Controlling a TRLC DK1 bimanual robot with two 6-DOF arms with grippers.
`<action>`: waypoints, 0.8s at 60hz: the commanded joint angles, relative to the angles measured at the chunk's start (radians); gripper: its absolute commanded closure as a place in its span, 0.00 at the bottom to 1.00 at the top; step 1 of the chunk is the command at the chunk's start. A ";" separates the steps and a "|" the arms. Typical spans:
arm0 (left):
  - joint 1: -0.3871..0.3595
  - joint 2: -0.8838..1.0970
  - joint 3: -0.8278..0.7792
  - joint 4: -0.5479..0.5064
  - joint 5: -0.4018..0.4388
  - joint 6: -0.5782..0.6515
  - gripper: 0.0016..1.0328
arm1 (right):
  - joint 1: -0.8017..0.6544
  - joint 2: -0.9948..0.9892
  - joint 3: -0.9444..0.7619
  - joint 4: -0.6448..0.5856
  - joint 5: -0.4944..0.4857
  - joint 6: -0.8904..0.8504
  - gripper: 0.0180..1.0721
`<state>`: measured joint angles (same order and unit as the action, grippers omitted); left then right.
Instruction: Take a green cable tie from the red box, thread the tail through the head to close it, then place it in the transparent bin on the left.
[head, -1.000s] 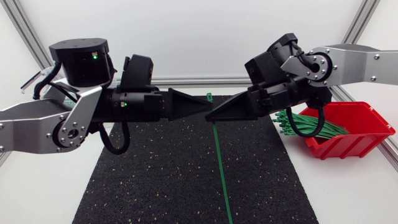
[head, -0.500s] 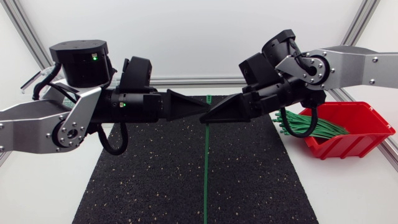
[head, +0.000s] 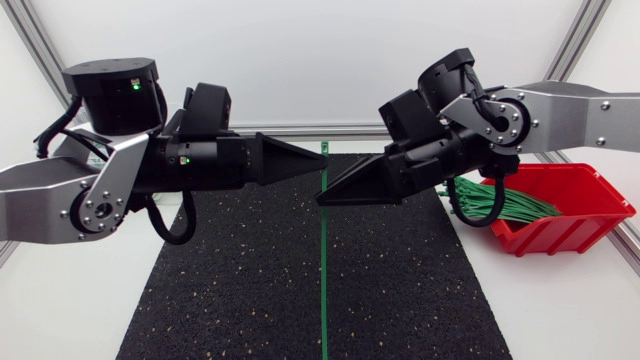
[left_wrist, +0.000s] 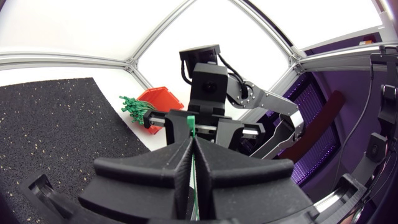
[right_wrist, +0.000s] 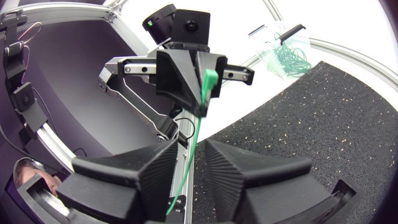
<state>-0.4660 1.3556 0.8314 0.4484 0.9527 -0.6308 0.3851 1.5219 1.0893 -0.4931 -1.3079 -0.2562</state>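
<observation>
Left gripper (left_wrist: 191, 142), matte wedges tight on slim green cable tie (head: 323, 270)

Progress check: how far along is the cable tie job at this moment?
Done: one green cable tie is out of the red box. In hand: the left gripper is shut on it near the head, its tail hanging straight between the open fingers of the right gripper. Left: threading the tail through the head, as no loop shows, then placing it in the transparent bin.
</observation>
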 joint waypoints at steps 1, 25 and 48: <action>0.024 -0.042 0.002 -0.010 0.008 -0.026 0.96 | -0.011 -0.019 -0.026 -0.001 0.007 0.021 0.18; 0.102 -0.047 0.009 -0.091 0.073 -0.020 0.96 | -0.101 -0.097 -0.035 -0.065 0.205 -0.069 0.05; 0.152 -0.012 0.015 -0.108 0.087 0.011 0.96 | -0.215 0.067 0.112 -0.628 0.257 -0.660 0.05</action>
<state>-0.3206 1.3289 0.8314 0.3397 1.0286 -0.6281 0.1612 1.5684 1.2060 -1.0866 -1.0855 -0.7753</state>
